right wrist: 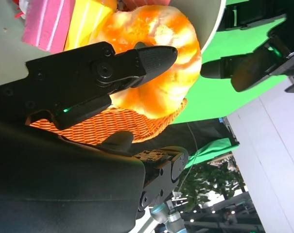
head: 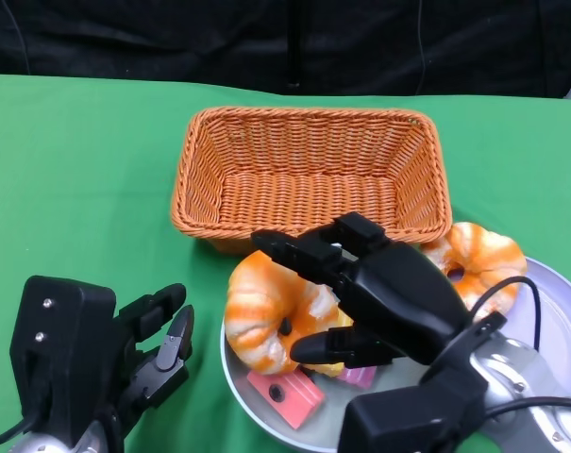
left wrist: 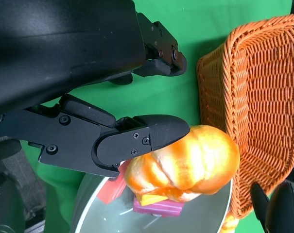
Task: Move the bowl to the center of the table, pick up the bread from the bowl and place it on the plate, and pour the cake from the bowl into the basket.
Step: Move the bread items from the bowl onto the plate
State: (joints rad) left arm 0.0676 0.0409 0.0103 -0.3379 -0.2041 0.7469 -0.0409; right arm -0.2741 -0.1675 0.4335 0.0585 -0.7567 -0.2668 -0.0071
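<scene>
Right hand (head: 365, 297) poised, fingers spread, over bread (head: 271, 311) in bowl (head: 243, 389).
Left hand (head: 139, 354) lay open beside the bowl; a shallow grasp might roll the bread onto the cake (head: 285, 396).

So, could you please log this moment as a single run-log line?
right hand: open, fingers around bread in bowl, not lifted | left hand: open, idle | second bread on plate | basket: empty

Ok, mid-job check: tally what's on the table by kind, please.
Bread: 2, one in the bowl, one on the plate
Cake pieces in view: 3, pink, magenta, yellow
Bowl: 1
Plate: 1
Basket: 1
Total: 8
</scene>
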